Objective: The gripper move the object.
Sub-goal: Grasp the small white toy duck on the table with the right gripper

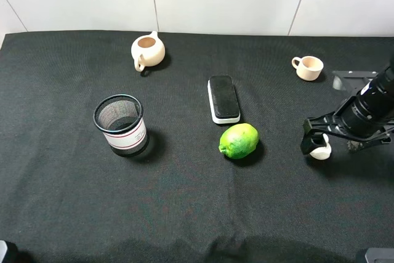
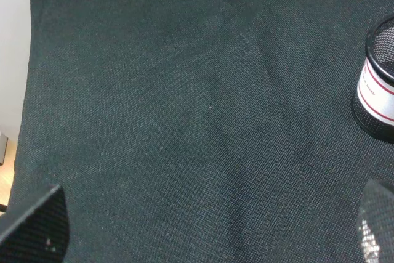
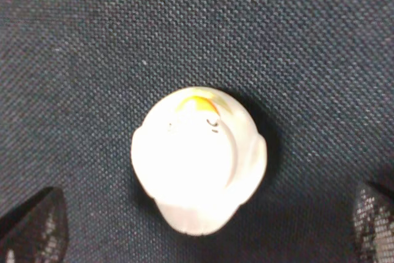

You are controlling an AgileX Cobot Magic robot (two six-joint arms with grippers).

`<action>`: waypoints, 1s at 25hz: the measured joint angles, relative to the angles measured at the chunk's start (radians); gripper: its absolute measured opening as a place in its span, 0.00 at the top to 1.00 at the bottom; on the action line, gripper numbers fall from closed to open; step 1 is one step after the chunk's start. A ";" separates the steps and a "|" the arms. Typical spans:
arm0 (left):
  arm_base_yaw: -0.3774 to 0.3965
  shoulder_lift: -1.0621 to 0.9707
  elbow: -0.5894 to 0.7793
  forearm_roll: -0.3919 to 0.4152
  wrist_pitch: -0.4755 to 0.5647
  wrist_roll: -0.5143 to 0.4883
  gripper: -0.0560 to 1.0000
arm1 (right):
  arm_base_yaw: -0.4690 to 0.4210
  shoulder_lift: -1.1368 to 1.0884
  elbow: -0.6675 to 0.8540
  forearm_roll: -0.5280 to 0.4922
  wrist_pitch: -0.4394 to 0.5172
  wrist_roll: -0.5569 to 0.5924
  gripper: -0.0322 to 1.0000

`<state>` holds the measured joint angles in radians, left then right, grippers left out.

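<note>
The object, a small white toy duck, lies on the black cloth at the right, in front of the cream cup. My right gripper (image 1: pixel 317 143) hangs just over it. In the right wrist view the toy duck sits between the two dark fingertips (image 3: pixel 37 223), which stand wide apart and do not touch it; the right gripper (image 3: pixel 206 233) is open. My left gripper (image 2: pixel 209 229) is open and empty over bare cloth, left of the mesh cup.
A cream teapot without lid (image 1: pixel 148 50) stands at the back left and a cream handled cup (image 1: pixel 308 67) at the back right. A black mesh pen cup (image 1: pixel 120 124), a black-and-white eraser (image 1: pixel 223 98) and a green lime (image 1: pixel 239 140) occupy the middle.
</note>
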<state>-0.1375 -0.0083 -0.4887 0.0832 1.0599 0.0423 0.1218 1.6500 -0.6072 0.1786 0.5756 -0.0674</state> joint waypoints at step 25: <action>0.000 0.000 0.000 0.000 0.000 0.000 0.01 | 0.000 0.100 -0.006 0.035 -0.083 -0.012 0.30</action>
<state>-0.1375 -0.0083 -0.4887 0.0832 1.0599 0.0423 0.1218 1.7499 -0.6135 0.2131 0.4927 -0.0791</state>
